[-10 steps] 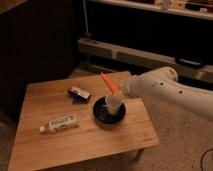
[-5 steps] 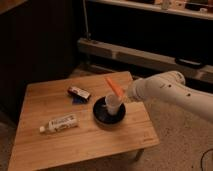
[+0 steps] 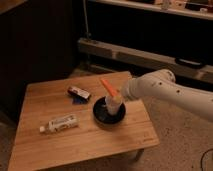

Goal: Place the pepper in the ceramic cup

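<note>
The orange pepper (image 3: 108, 86) stands tilted, its lower end at the mouth of the white ceramic cup (image 3: 113, 106) and its upper end pointing up and to the left. The cup stands inside a black bowl (image 3: 101, 116) on the wooden table (image 3: 75, 145). My gripper (image 3: 122, 95) is at the end of the white arm (image 3: 160, 92), which reaches in from the right. It sits just right of the pepper and above the cup's rim. It is holding the pepper.
A white tube with a label (image 3: 59, 123) lies at the front left of the table. A small dark packet (image 3: 79, 93) lies left of the bowl. Dark shelving and a metal rail (image 3: 145, 57) run behind the table.
The pepper and the gripper have sunk a little toward the cup. The other things have not moved.
</note>
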